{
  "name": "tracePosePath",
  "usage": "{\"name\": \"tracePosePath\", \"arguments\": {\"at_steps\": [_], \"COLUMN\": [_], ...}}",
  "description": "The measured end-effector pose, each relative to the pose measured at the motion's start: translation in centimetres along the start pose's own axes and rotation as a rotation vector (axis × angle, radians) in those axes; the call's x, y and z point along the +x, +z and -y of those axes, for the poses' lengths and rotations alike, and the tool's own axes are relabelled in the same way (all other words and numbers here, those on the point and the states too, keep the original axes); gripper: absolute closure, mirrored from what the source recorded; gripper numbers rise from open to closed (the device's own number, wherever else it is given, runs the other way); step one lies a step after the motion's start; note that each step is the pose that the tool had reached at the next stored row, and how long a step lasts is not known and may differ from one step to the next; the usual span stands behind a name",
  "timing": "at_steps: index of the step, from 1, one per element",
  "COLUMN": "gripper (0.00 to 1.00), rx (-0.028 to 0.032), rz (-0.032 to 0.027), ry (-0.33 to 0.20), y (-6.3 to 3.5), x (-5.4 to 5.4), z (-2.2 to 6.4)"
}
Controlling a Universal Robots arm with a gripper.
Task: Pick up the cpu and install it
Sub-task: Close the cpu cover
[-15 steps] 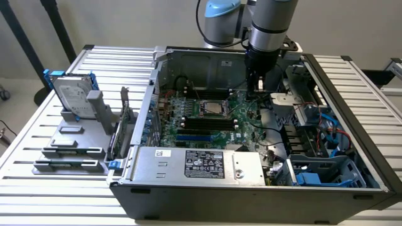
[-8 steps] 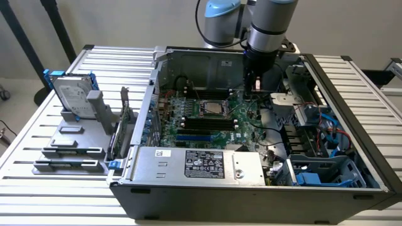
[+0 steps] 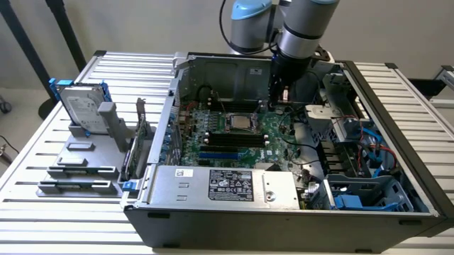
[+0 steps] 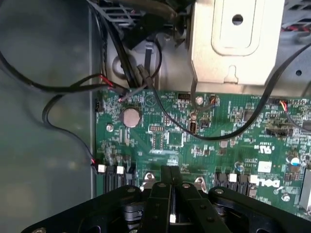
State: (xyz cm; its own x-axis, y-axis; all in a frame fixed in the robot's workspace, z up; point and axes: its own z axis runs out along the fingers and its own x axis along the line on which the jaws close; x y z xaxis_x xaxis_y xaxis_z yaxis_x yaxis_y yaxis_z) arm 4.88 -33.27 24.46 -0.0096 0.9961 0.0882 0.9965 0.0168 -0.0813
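The cpu, a small silver-grey square, lies flat in the socket frame in the middle of the green motherboard inside the open computer case. My gripper hangs from the arm inside the case, just above the board and to the exterior view's right of the cpu, apart from it. In the wrist view the black fingers are pressed together over the motherboard; the gripper is shut with nothing between them.
A silver hard drive with a blue bracket stands on a grey holder at the exterior view's left. Dark memory slots sit below the socket. Black cables, a metal bracket, a coin battery and the power supply crowd the case.
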Motion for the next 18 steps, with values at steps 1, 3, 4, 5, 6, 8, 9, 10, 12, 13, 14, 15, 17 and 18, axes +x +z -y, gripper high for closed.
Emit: {"name": "tracePosePath", "arguments": {"at_steps": [1, 3, 4, 5, 6, 8, 9, 10, 12, 13, 14, 15, 17, 18], "gripper": [0.89, 0.89, 0.89, 0.89, 0.89, 0.89, 0.89, 0.89, 0.89, 0.89, 0.89, 0.89, 0.89, 0.89], "rx": [0.0105, 0.0349, 0.0470, 0.0592, 0.0722, 0.1005, 0.1138, 0.1268, 0.1503, 0.1593, 0.1666, 0.1722, 0.1809, 0.1837], "rz": [-0.0002, -0.0006, -0.0007, -0.0009, -0.0011, -0.0016, -0.0018, -0.0020, -0.0024, -0.0024, -0.0027, -0.0028, -0.0029, -0.0029], "ry": [0.001, 0.003, 0.004, 0.005, 0.006, 0.009, 0.010, 0.011, 0.013, 0.014, 0.015, 0.015, 0.016, 0.016], "y": [0.01, 0.04, 0.05, 0.06, 0.08, 0.11, 0.12, 0.14, 0.16, 0.19, 0.22, 0.27, 0.41, 0.50], "x": [0.0, 0.0, 0.0, 0.0, 0.0, 0.0, 0.0, 0.0, 0.0, 0.0, 0.0, 0.0, 0.0, 0.0], "z": [0.15, 0.52, 0.71, 0.88, 1.05, 1.40, 1.57, 1.74, 2.11, 2.33, 2.59, 2.87, 3.45, 3.72]}}
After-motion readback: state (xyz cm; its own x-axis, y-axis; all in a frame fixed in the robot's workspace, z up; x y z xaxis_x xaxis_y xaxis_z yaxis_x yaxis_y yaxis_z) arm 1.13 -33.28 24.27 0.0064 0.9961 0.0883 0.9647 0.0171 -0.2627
